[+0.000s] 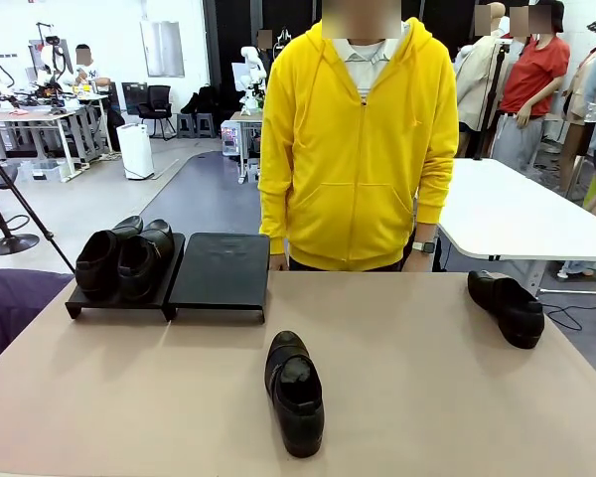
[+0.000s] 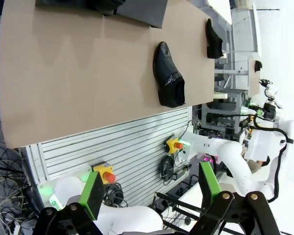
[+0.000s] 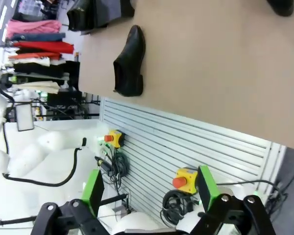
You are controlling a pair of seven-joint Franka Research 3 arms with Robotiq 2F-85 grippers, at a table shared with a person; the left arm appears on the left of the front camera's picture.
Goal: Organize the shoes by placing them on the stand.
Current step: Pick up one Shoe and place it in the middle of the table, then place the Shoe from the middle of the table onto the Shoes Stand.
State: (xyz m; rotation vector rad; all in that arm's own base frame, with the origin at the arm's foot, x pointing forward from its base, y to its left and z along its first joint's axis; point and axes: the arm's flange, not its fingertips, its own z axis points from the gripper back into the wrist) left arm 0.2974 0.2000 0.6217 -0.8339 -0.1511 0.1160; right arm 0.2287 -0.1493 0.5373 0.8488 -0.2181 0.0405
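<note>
**On the tan table, two loafers racked, two loose**

On the left panel of the low black two-panel stand (image 1: 219, 270), at the table's far left, two black glossy leather slip-on loafers sit side by side, touching: left racked loafer (image 1: 101, 260) and right racked loafer (image 1: 144, 260). A third, the centre loafer (image 1: 295, 393), lies on the flat tan table (image 1: 427, 397) near the robot-side edge, well apart from the stand. The fourth, the right loafer (image 1: 507, 308), lies near the far right edge. A person in a yellow zip hoodie (image 1: 363, 149) stands at the far side. Left gripper (image 2: 151, 188) and right gripper (image 3: 150, 188) hang back off the near edge, jaws spread wide, gripping nothing.
</note>
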